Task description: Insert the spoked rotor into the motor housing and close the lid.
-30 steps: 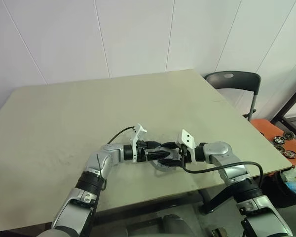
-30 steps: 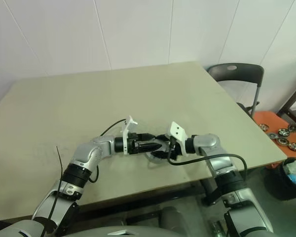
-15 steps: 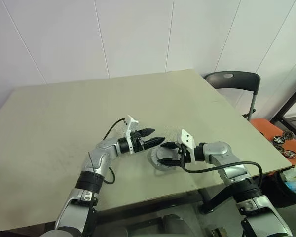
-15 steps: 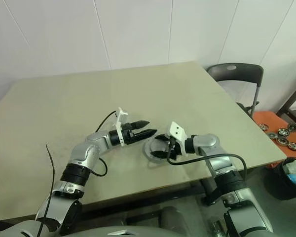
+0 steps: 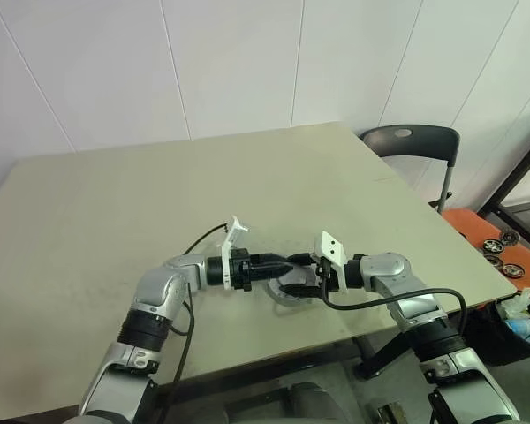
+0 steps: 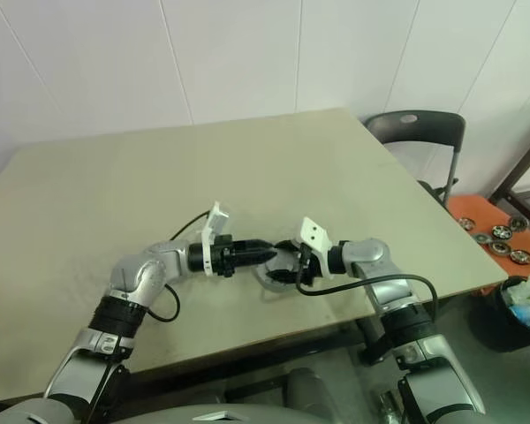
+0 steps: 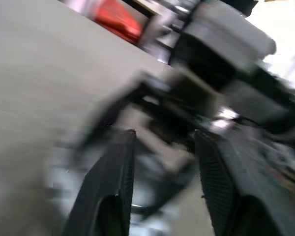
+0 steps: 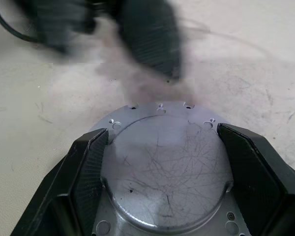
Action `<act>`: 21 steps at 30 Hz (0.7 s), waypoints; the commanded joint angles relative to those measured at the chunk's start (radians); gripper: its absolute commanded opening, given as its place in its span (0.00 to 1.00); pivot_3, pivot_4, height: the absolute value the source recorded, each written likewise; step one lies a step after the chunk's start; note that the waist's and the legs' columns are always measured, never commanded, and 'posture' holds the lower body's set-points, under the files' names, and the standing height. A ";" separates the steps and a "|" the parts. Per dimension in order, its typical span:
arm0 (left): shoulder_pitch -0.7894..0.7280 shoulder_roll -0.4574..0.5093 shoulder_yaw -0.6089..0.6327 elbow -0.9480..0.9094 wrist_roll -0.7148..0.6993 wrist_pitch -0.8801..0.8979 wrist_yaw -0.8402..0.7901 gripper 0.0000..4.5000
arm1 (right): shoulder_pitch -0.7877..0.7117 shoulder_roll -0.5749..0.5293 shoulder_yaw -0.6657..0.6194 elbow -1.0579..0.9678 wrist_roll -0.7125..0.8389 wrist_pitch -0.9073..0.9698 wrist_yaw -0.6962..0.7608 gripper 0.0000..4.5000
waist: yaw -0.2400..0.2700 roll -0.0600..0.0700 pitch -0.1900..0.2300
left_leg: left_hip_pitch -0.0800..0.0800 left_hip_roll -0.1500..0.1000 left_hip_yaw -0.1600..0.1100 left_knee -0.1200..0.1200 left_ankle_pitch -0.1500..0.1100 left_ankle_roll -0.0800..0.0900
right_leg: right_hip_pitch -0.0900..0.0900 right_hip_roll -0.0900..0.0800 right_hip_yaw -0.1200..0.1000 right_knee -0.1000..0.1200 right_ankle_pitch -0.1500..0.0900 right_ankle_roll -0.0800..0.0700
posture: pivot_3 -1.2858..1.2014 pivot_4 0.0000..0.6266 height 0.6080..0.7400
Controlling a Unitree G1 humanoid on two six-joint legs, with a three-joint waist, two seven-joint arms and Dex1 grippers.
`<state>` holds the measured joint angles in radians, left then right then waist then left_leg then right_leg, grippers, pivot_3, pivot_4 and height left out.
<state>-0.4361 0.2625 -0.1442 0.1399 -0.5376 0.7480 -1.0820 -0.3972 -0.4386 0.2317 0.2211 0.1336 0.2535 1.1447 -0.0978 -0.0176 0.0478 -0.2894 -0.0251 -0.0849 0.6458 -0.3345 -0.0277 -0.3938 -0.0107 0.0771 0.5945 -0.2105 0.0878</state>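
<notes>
two pincers nose to nose over a round silvery disc, probably the motor housing (image 8: 164, 189), flat on the worktop (image 5: 115, 203): right pincer (image 8: 162, 157) gripping its rim, left pincer (image 5: 283, 262) half-open above, liable to collide.

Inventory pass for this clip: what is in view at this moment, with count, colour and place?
large beige-green table: one, fills the middle of the scene.
round silver scratched metal disc: one, holes around its rim, on the table near the front edge.
dark grey chair: one, beyond the table's far right corner.
orange tray: one, low, right of the table.
small dark wheel-like parts: several, on the tray.
white panelled wall: behind the table.
left end effector: black, above the disc.
right end effector: black, fingers against both sides of the disc.
</notes>
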 commanded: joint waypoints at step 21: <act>-0.038 -0.015 -0.150 0.159 0.274 -0.250 0.128 0.11 | 0.025 0.012 0.047 0.017 -0.020 0.015 -0.012 0.71 | 0.001 0.000 0.000 | 0.001 0.000 0.000 0.000 0.000 0.000 | 0.001 0.000 0.000 -0.001 0.000 0.000 | 0.52 0.00 1.00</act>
<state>-0.4700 0.2360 -0.2682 0.2606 -0.3251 0.5096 -0.9884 -0.3932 -0.4374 0.2313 0.2199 0.1322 0.2540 1.1344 -0.0965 -0.0179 0.0479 -0.2886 -0.0252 -0.0850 0.6458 -0.3346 -0.0278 -0.3924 -0.0106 0.0767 0.5931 -0.2109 0.0873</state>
